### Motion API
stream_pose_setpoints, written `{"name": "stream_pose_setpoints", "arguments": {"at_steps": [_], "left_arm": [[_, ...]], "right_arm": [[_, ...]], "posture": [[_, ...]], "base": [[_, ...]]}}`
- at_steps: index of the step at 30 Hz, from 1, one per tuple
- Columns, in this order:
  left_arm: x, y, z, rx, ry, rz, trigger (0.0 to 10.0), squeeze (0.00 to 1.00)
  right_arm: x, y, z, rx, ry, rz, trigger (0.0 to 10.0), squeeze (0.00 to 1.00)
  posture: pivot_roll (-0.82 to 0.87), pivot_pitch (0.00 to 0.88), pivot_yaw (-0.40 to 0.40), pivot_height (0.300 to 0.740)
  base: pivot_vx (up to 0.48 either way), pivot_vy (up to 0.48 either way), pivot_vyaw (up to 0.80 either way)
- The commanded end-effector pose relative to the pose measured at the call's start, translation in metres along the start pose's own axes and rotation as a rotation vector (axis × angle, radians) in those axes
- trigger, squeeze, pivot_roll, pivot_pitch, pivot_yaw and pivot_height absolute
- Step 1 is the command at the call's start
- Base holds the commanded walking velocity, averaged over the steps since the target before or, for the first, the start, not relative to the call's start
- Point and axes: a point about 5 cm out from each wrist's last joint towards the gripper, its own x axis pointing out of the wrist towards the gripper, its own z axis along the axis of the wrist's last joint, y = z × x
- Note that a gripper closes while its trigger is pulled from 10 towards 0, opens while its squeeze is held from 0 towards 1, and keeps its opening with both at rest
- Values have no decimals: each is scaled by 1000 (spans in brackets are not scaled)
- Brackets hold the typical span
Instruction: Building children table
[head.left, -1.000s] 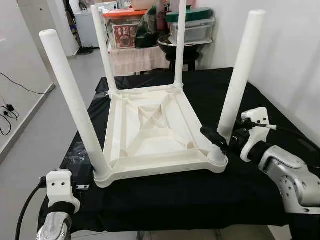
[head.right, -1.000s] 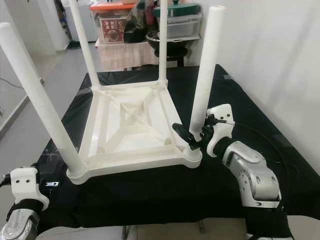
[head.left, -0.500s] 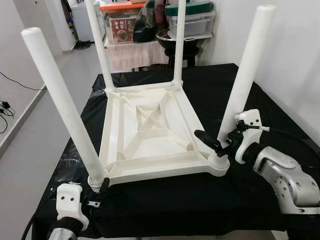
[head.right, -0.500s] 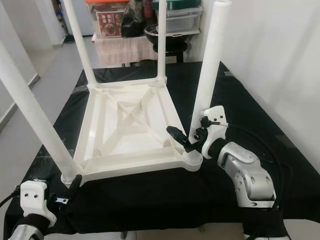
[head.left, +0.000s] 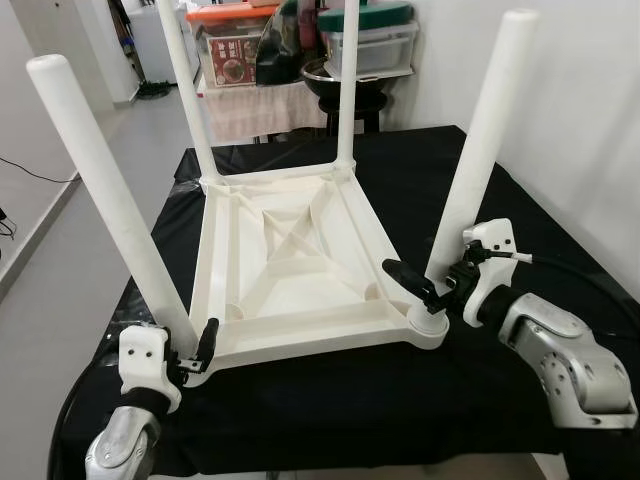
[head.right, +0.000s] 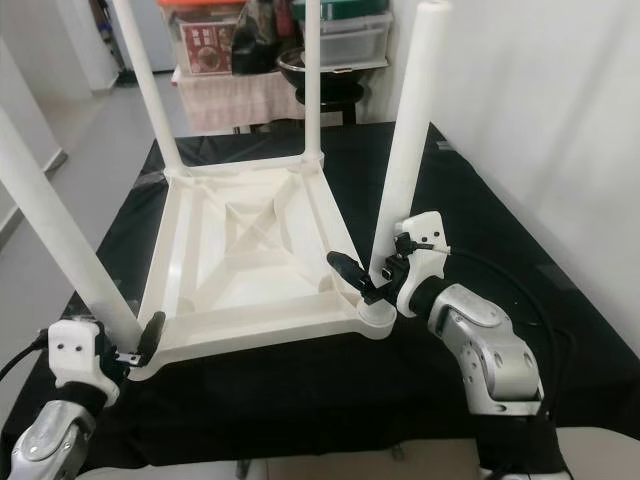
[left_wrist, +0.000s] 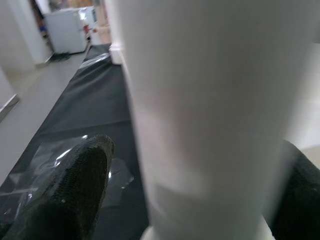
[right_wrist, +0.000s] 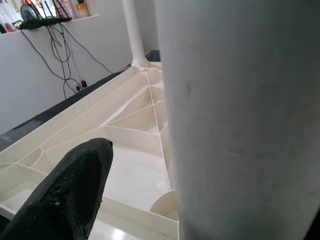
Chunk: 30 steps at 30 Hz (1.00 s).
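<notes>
A white plastic children's table (head.left: 290, 250) lies upside down on a black cloth, its legs pointing up. My left gripper (head.left: 190, 345) is open at the foot of the near left leg (head.left: 110, 200); in the left wrist view that leg (left_wrist: 200, 115) stands between the two black fingers (left_wrist: 75, 190). Around the base of the near right leg (head.left: 480, 150) my right gripper (head.left: 430, 290) is open too, one finger (right_wrist: 70, 195) reaching over the table's ribbed underside (right_wrist: 135, 120). Both far legs (head.left: 185, 90) stand seated in their corners.
The black-draped worktable (head.left: 330, 400) ends just in front of me. Behind it stand storage boxes (head.left: 240, 50) and a dark pot on a stool (head.left: 335, 85). A white wall (head.left: 590, 120) runs close on the right; grey floor (head.left: 60, 250) lies to the left.
My left gripper has moved in around the base of the near left leg. The right gripper stays at the near right leg. The camera shifted slightly.
</notes>
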Motion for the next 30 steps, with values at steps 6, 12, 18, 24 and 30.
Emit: {"name": "stream_pose_setpoints", "arguments": {"at_steps": [6,12,18,24,30], "left_arm": [[-2,6,-11,19,33,29,0,0],[-4,8,-13,26,25,55,0,0],[-6,9,-15,28,18,70,0,0],[-10,8,-18,28,20,78,0,0],[-11,8,-18,29,19,86,0,0]], "right_arm": [[1,2,6,-10,-24,24,10000,0],[-1,-6,17,-37,-49,0,10000,0],[-7,-15,48,-55,-139,-39,10000,0],[-14,-25,89,-51,-227,-114,10000,0],[-18,-28,104,-33,-246,-152,10000,0]], "posture": [[-82,0,32,740],[-79,0,28,740],[-80,0,27,740],[-81,0,21,740],[-80,0,15,740]], "base": [[0,0,0],[0,0,0],[0,0,0],[0,0,0],[0,0,0]]}}
